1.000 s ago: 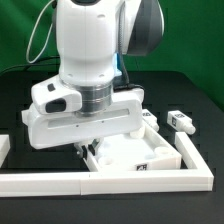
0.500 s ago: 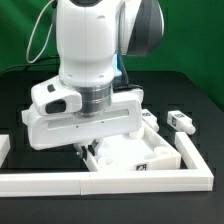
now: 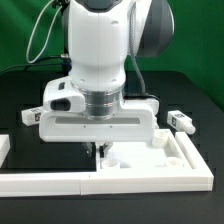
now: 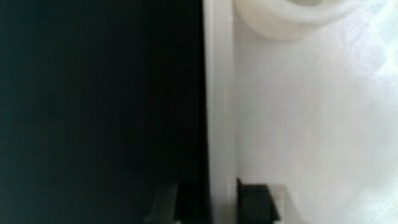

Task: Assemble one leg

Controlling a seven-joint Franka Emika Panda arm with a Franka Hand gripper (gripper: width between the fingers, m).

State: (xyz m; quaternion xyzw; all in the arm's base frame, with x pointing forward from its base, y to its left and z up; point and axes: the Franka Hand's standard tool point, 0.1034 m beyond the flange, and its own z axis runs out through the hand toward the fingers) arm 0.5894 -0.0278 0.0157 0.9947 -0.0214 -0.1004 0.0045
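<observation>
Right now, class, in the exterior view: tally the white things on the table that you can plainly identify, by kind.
Legs: 2, one at the exterior view's right, one at its left
Square panel: 1
Border bars: 3
Total: 6

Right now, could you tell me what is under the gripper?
The white panel's raised rim runs between the gripper's fingers; its body hides much of the panel in the exterior view.

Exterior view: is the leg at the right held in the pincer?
No, the leg lies on the black table, apart from the pincer, which is down at the white panel.
</observation>
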